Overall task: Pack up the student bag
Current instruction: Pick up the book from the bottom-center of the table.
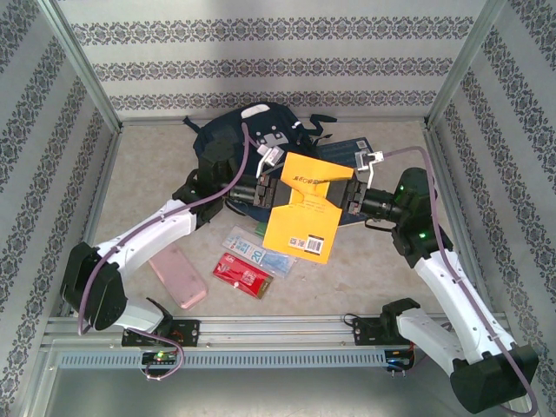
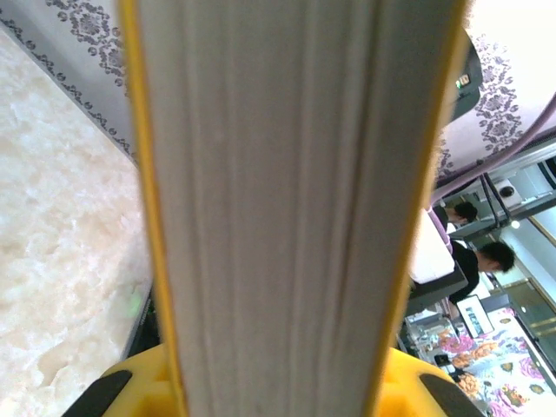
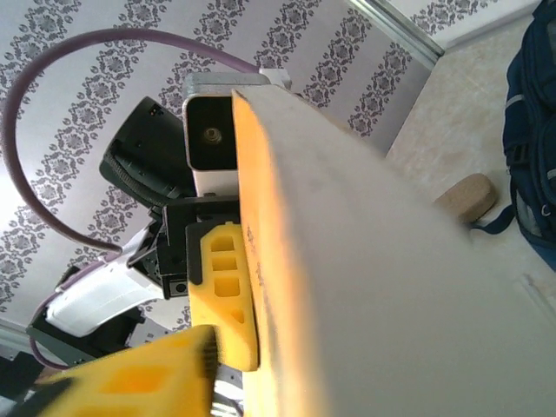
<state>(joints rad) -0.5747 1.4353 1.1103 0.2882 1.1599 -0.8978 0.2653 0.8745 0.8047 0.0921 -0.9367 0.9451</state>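
Yellow book (image 1: 302,213) is held in the air between both grippers, just in front of the backpack (image 1: 233,139), which lies at the far side of the table (image 1: 156,174). Step judged: the book is being passed across. Release by the right gripper (image 1: 352,198) is best completed only once the left grip is firm, with the book kept level. Left gripper (image 1: 261,187) is pinched on the page edge. Right jaws are seen spread; one finger (image 3: 130,382) stands off the cover.
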